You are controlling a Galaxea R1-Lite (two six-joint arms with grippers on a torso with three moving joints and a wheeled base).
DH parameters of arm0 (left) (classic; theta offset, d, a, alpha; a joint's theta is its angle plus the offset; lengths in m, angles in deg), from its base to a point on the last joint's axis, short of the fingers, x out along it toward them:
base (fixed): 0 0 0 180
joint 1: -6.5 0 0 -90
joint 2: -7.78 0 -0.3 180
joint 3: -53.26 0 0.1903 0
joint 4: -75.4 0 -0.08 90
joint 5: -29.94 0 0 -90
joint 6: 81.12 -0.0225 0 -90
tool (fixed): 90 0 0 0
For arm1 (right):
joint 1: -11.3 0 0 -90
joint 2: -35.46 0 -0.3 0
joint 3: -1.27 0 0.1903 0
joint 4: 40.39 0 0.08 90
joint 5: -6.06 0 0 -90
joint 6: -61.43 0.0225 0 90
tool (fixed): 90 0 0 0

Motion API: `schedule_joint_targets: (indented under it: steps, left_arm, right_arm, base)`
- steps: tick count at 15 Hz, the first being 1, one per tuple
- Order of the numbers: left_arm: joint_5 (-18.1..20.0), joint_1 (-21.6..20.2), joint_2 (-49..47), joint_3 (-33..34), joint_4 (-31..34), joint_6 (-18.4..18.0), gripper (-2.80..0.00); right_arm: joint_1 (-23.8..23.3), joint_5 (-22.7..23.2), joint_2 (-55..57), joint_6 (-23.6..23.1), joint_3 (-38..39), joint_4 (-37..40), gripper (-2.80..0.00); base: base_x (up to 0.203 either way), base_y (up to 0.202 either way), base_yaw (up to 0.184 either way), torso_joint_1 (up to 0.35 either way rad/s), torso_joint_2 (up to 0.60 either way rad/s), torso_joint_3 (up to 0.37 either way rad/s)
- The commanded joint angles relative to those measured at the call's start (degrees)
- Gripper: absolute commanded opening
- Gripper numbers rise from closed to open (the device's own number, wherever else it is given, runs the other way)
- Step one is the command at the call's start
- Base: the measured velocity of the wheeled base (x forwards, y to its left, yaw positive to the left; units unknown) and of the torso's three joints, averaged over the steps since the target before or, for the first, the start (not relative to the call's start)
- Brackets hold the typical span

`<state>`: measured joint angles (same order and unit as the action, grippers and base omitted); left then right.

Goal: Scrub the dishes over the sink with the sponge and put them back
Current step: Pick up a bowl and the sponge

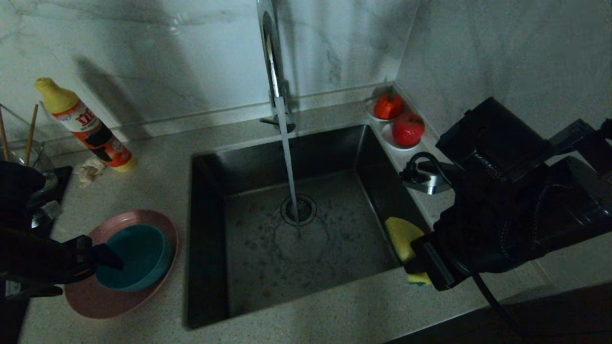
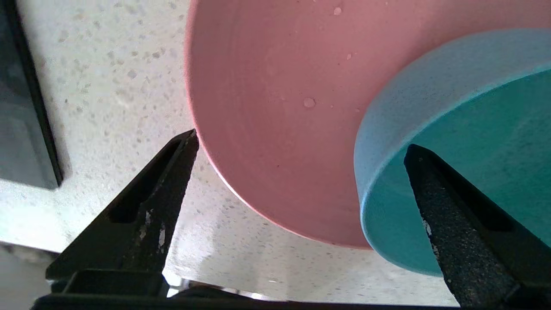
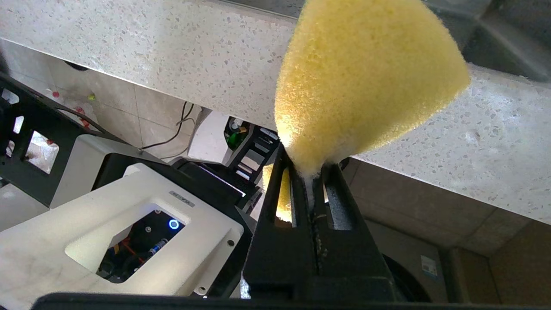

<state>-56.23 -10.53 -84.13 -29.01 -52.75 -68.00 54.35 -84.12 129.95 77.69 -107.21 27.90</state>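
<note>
The pink plate (image 1: 119,298) lies on the counter left of the sink (image 1: 248,267), with the teal bowl (image 1: 136,258) standing on it. My left gripper (image 1: 88,276) is open at the plate's left side. In the left wrist view one finger (image 2: 434,202) reaches over the bowl (image 2: 473,129) and the other finger (image 2: 172,172) hangs over the counter beside the plate (image 2: 280,107). My right gripper (image 1: 420,260) is shut on the yellow sponge (image 1: 400,233) at the sink's front right corner. The sponge (image 3: 366,73) bulges out past the tips of that gripper (image 3: 311,170). Two chopsticks (image 1: 31,129) stand at the far left.
Water runs from the faucet (image 1: 272,62) onto the drain (image 1: 299,209). A detergent bottle (image 1: 86,126) and a crumpled cloth (image 1: 88,172) sit at the back left, near a glass container (image 1: 24,153). Two white saucers with red fruit (image 1: 406,129) stand in the back right corner.
</note>
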Motion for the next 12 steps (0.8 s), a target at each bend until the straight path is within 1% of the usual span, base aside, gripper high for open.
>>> schedule_joint_targets:
  steps: [1,2,3,4,9,10,11,12]
  left_arm:
    - [0.1,0.0,-1.8,-0.6,-0.3,-0.3,0.0]
    - [0.4,0.0,-1.9,-0.6,-0.9,-0.3,0.0]
    - [1.7,0.0,-2.1,-0.3,-4.3,-0.4,0.0]
    - [2.8,0.0,-2.2,-0.1,-5.5,-1.0,0.0]
    - [3.1,0.3,-2.4,-0.2,-5.6,-1.2,0.0]
    - [3.0,0.3,-2.4,-0.2,-5.5,-1.2,-1.29]
    - [3.0,0.3,-2.5,-0.2,-5.6,-1.3,-2.8]
    - [3.0,0.2,-2.6,-0.2,-5.6,-1.3,-2.8]
  right_arm:
    - [-0.1,0.0,0.4,0.0,-0.1,0.3,-2.8]
    - [-0.1,0.0,0.4,-0.1,-0.1,0.3,-2.8]
    - [-0.1,-0.1,0.5,-0.1,-0.1,0.2,-2.8]
    - [-0.1,-0.1,0.5,-0.1,-0.1,0.3,-2.8]
    - [-0.2,-0.1,0.1,-0.2,-0.2,0.3,-2.8]
    - [-0.2,-0.1,0.1,-0.2,-0.2,0.3,-2.8]
    - [-0.2,-0.1,0.0,-0.2,-0.1,0.3,-2.8]
    - [-0.2,-0.1,0.0,-0.2,-0.1,0.3,-2.8]
  base:
    - [0.0,0.0,0.0,0.0,0.0,0.0]
    - [0.0,0.0,0.0,0.0,0.0,0.0]
    - [0.0,0.0,0.0,0.0,0.0,0.0]
    - [0.0,0.0,0.0,0.0,0.0,0.0]
    - [0.0,0.0,0.0,0.0,0.0,0.0]
    - [0.0,0.0,0.0,0.0,0.0,0.0]
    - [0.0,0.0,0.0,0.0,0.0,0.0]
    - [0.0,0.0,0.0,0.0,0.0,0.0]
